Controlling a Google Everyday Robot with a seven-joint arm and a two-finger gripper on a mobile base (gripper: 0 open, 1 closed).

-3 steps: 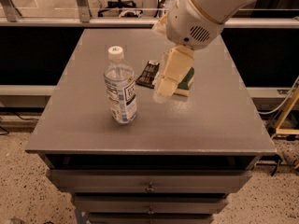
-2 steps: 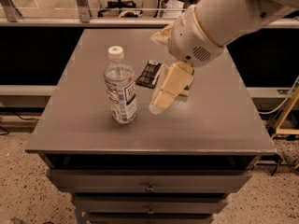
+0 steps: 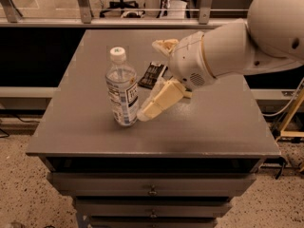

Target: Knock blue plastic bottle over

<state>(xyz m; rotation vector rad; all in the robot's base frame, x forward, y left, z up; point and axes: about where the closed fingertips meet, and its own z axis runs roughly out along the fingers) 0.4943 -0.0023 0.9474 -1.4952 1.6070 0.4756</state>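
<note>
The blue plastic bottle (image 3: pixel 122 90) stands on the left-centre of the grey counter (image 3: pixel 71 127), with its white cap pointing up and its long axis near vertical. The top perhaps leans a touch to the left. The claw (image 3: pixel 148 109) reaches in low from the right, its pale tip at the bottle's lower right side, touching it or just beside it; I cannot tell which, but the claw is apart. A dark flat packet (image 3: pixel 153 74) lies behind, near the robot's wrist. To topple the bottle cleanly, my judgement is that the push should go leftward across the long axis and land higher on the body, since contact this close to the base may only slide it along the counter. A steady sweep should tip it, and there is counter to its left for it to fall on.
</note>
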